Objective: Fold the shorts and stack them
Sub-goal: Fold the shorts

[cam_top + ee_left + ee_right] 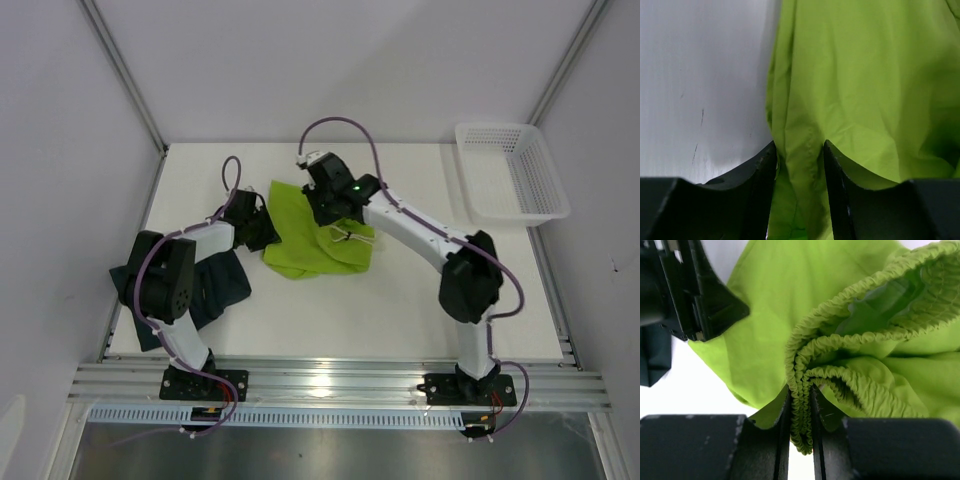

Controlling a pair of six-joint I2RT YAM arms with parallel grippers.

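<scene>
Mid-fold: my right claw [800, 410] pinches the green shorts [295, 235] by the waistband [850, 335], and my left claw [799, 165] is part open around their edge. Next, I'd fold them over.

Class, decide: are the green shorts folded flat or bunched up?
Bunched: green shorts lie rumpled, their waistband pinched in the right gripper.

Off at the far right corner of my counter [400, 310], a flat white board, sits a white plastic mesh basket [512, 170], rectangular, with slanted latticed walls. From my left wrist I see a few faint dark scratches [702, 117] on that white surface. Along the near edge runs a ribbed aluminium rail [340, 380], and a slotted white strip [330, 415] lies just below it. Pale grey wall panels [350, 60] framed by slim metal posts [125, 70] close in my back and sides
</scene>
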